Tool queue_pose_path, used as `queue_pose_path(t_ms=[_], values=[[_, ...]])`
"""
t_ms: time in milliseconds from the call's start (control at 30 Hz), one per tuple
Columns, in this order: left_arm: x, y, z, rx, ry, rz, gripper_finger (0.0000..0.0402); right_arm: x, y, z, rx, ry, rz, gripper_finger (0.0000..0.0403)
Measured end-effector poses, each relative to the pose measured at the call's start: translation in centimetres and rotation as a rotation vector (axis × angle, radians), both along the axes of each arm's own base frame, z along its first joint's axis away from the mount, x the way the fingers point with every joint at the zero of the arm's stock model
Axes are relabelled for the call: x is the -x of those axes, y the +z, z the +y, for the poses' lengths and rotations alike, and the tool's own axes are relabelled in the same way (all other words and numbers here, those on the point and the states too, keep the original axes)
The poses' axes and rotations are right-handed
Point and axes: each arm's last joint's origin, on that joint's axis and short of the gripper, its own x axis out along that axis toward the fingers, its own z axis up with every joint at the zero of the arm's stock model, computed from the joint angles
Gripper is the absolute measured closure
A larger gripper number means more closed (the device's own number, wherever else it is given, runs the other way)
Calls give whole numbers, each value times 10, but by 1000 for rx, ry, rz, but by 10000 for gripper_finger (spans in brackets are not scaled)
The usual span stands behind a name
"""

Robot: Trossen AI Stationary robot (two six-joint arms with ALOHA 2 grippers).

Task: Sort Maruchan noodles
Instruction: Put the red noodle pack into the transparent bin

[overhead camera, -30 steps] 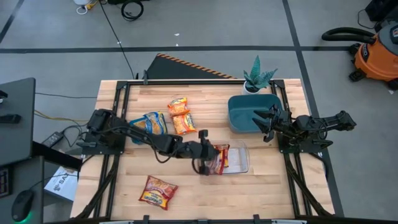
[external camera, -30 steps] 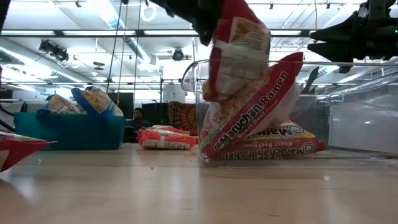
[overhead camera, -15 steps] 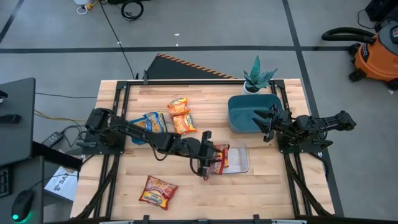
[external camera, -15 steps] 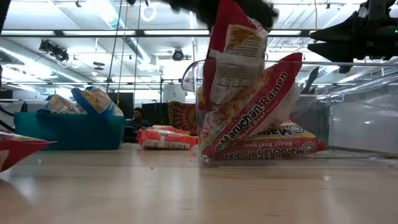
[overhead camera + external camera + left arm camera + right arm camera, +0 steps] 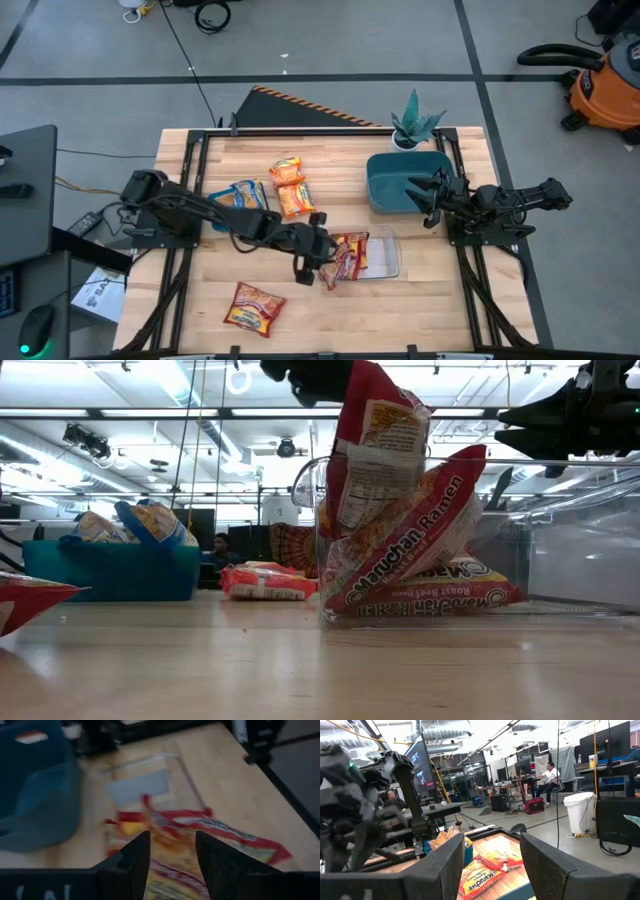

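Two arms show in the high view. The left gripper (image 5: 312,252) sits near table centre, its fingers spread and released, just at the 9 o'clock edge of the clear container (image 5: 375,253). A red Maruchan packet (image 5: 340,262) leans on that edge, more red packets (image 5: 358,250) lying inside. Two orange packets (image 5: 290,186) lie at 11 o'clock from the container, a blue bin (image 5: 243,195) of packets at 10 o'clock, and one loose red packet (image 5: 254,305) at 8 o'clock. The right gripper (image 5: 422,198) hangs with fingers apart over the teal tub (image 5: 400,177) at 1 o'clock.

In the low view, the leaning packet (image 5: 375,455) stands upright against the container's wall (image 5: 560,530), above a slanted packet and a flat one (image 5: 430,600).

In the left wrist view, the spread fingers (image 5: 134,862) frame red packets (image 5: 200,832) below, nothing held.

In the right wrist view, the parted fingers (image 5: 442,865) frame the orange packets (image 5: 487,867) on the table (image 5: 495,842).
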Motion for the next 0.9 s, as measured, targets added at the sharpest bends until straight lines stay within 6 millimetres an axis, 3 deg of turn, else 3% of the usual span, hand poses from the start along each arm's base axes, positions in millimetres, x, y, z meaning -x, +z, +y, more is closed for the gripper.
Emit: queue_pose_path(t_ms=[233,367,600,800,900], values=[[-22,-36,-12,1,-47,0,237,0,0,0,0,0,0,204],[-31,-46,-15,-16,-62,-54,237,0,0,0,0,0,0,204],[-23,-32,-14,-17,-65,-52,237,0,0,0,0,0,0,204],[3,-6,-19,12,-44,15,237,0,0,0,0,0,0,204],[18,-7,-30,106,-127,143,237,0,0,0,0,0,0,204]])
